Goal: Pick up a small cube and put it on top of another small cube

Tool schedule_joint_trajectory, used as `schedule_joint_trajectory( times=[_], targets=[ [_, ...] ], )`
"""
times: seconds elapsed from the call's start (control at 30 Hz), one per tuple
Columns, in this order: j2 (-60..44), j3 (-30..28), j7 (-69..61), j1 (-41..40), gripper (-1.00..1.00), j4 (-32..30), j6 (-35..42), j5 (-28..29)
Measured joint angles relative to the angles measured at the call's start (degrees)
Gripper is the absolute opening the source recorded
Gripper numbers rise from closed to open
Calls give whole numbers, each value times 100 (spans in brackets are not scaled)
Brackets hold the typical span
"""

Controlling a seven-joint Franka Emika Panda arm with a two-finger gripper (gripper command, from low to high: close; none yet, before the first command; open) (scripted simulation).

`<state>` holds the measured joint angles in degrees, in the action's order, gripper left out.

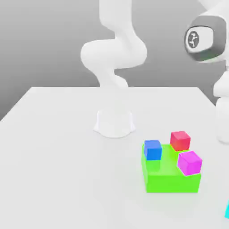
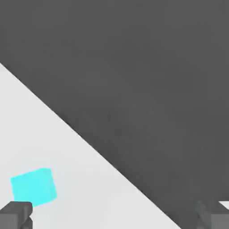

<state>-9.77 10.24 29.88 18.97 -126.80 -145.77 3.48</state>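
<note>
In the exterior view, the white table [image 1: 58,147] carried the base of the arm [image 1: 114,123] near its middle. The arm rose from there, bent, and went out of the picture; a grey and white joint [image 1: 205,38] of it appeared at the exterior view's right, and a white link [image 1: 222,112] hung down below that joint. In front of the base, toward the exterior view's right, a large green block [image 1: 172,176] lay on the table. Three small cubes rested on its top face: a blue cube [image 1: 152,150] at the left corner, a red cube [image 1: 180,140] at the far side, and a magenta cube [image 1: 189,162] at the near right corner. The three were apart from each other. The small cube [image 1: 227,210], cyan in colour, was cut by the right edge of the picture; it lay on the table, apart from the green block and nearer to the camera.

In the hand view, the small cube [image 2: 34,187] lay on the white table surface, which ended in a diagonal edge against a dark grey background. Two dark grey fingertips [image 2: 15,214] reached in from the edge of the picture, far apart from each other, so the gripper [image 2: 114,217] was spread wide and held nothing. The cube was just beside one fingertip, not between the two.
</note>
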Motion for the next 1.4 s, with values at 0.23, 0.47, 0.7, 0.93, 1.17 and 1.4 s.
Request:
schedule_joint_trajectory(
  times=[0.23,0.47,0.7,0.93,1.17,1.4],
  targets=[
    [-1487,85,-46,539,0,158,-399,571],
    [-2267,-121,93,742,-100,329,-944,808],
    [-1791,12,-20,646,-100,215,-576,654],
    [-349,431,-1014,404,-100,-718,-86,253],
    [1155,630,-2433,491,-100,-1834,243,-419],
    [2649,427,-3785,903,-100,-2940,607,-979]
  ],
)
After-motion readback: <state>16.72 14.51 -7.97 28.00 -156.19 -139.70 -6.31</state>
